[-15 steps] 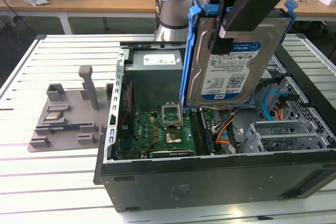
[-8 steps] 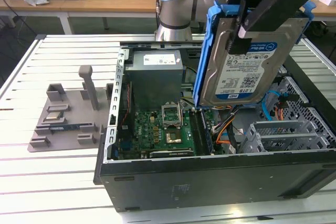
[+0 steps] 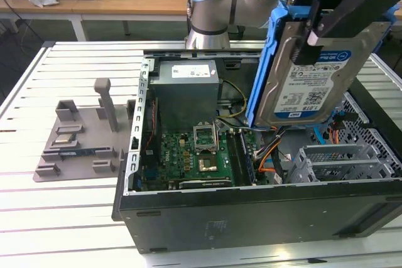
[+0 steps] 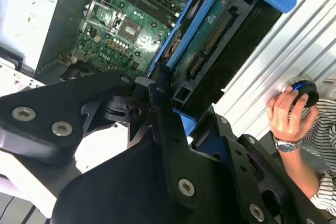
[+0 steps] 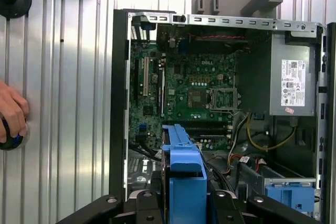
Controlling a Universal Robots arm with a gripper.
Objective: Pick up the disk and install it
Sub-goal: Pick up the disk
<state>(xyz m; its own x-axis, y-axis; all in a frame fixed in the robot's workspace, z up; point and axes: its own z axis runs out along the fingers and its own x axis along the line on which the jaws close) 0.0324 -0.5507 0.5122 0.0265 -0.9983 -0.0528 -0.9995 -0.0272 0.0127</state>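
Clamped narrow in my gripper (image 3: 311, 45), the disk (image 3: 314, 80) hangs tilted in the air above the right half of the open computer case (image 3: 251, 218), touching nothing else. One black finger crosses its labelled face in the exterior view; the other is hidden behind it, and the frame's top edge cuts off the gripper body. The label is white and blue with fine print and barcodes. In the second wrist view the disk (image 4: 210, 40) is seen edge-on, connector side showing, with my gripper (image 4: 186, 114) closed on its blue rails.

Below, inside the case, the green motherboard (image 3: 195, 161) lies flat, and the disk hides part of the cabling beside it. At the near right stands a metal drive cage (image 3: 339, 161). Farther back sits the grey power-supply box (image 3: 186, 89), with a white sticker on top.

On the exterior view's left, apart from the case, a grey moulded fixture (image 3: 81, 142) rests on the slatted table (image 3: 63, 218).

A person's hand (image 4: 286, 114) covers a dark round knob with blue on it; only the hand, a wristwatch and a striped sleeve are in frame.
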